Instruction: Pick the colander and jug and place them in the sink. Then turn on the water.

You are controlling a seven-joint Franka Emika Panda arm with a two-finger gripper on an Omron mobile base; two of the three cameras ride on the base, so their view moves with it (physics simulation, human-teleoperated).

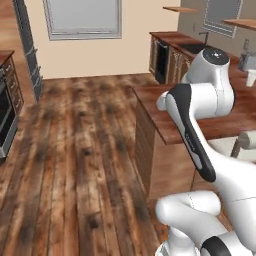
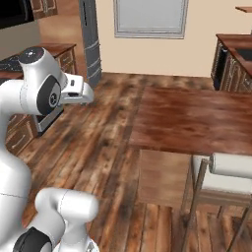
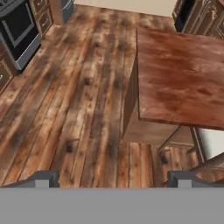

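White robot arm [image 1: 200, 130] raised beside a reddish-brown wooden island tabletop [image 3: 179, 74] on a plank wood floor [image 3: 78, 100]. In the hand view the 2 dark fingers [image 3: 43, 178] sit spread wide apart, nothing btwn them. Black sink [image 1: 191, 48] lies far back on the wall counter w/ a dark slim faucet [image 1: 205, 36]; white jug [image 1: 251, 77] at right edge.
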